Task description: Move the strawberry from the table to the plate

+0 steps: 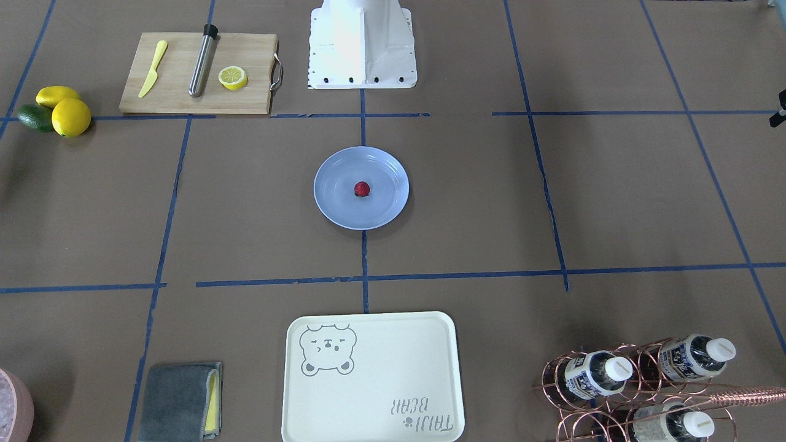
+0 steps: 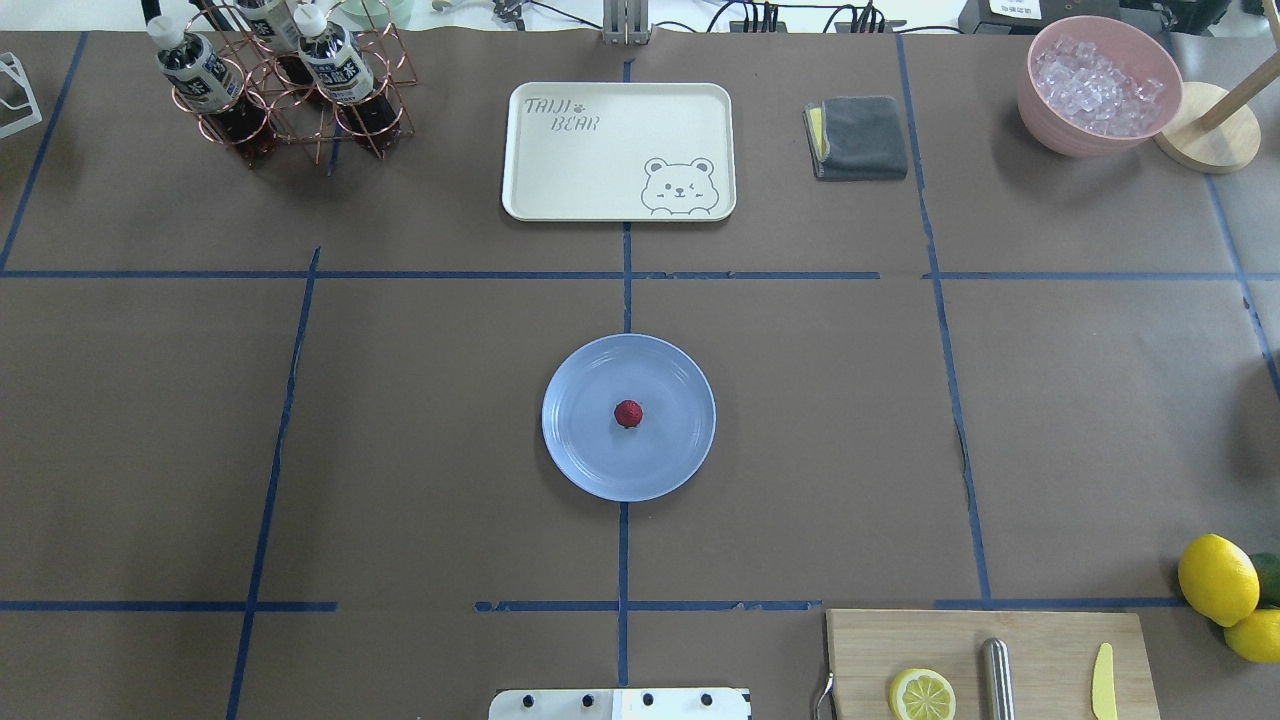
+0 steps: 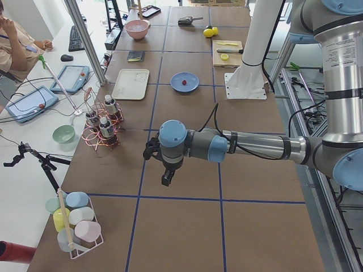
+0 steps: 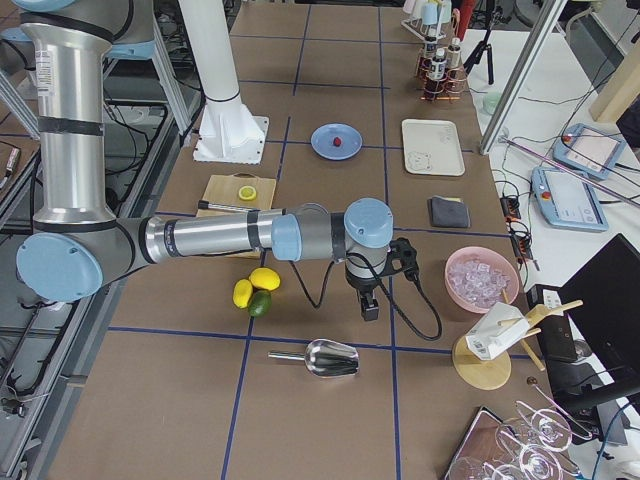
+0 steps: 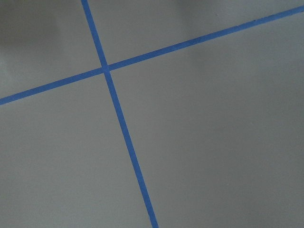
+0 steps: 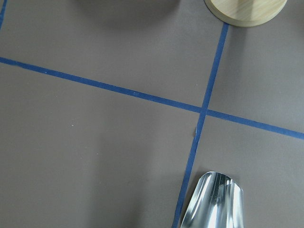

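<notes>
The small dark-red strawberry (image 2: pixel 628 413) (image 1: pixel 362 189) lies in the middle of the light-blue plate (image 2: pixel 580 430) (image 1: pixel 334 193), which rests at the centre of the brown taped table (image 2: pixel 1080 420). Both grippers are far from the plate, out beyond the table's middle section. My left gripper (image 3: pixel 165 180) hangs over bare table near the bottle rack, seen only in the exterior left view. My right gripper (image 4: pixel 368 308) hangs near the lemons and scoop, seen only in the exterior right view. Both are wide open. The wrist views show table and tape, and the right one also the scoop and the edge of a round wooden stand.
A cutting board (image 2: pixel 1050 640) with a lemon half (image 2: pixel 922 695), a metal rod and a yellow knife sits near the robot's base. Lemons (image 2: pixel 1217 578), a bear-print tray (image 2: pixel 618 150), a bottle rack (image 2: pixel 280 85), a grey cloth (image 2: pixel 860 137), an ice bowl (image 2: pixel 1098 85) and a metal scoop (image 6: pixel 213 202) ring the area.
</notes>
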